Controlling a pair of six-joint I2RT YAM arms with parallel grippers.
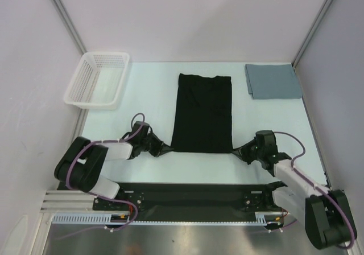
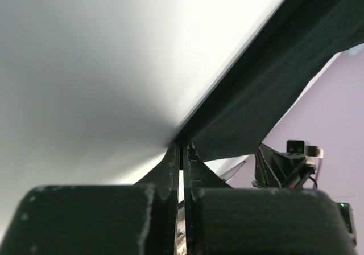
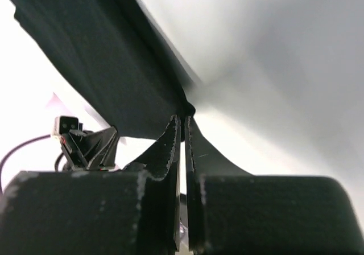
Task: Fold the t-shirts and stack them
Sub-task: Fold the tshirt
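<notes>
The black t-shirt lies flat in the middle of the table as a long, narrow rectangle. My left gripper is shut on its near left corner, and my right gripper is shut on its near right corner. In the left wrist view the jaws pinch the black cloth, which stretches away up to the right. In the right wrist view the gripper holds the cloth the same way, running up to the left. The slate grey-blue t-shirt lies folded at the back right.
A white mesh basket stands at the back left, against the left wall. Walls close the table in at the left, back and right. Both arm bases sit on a black rail at the near edge.
</notes>
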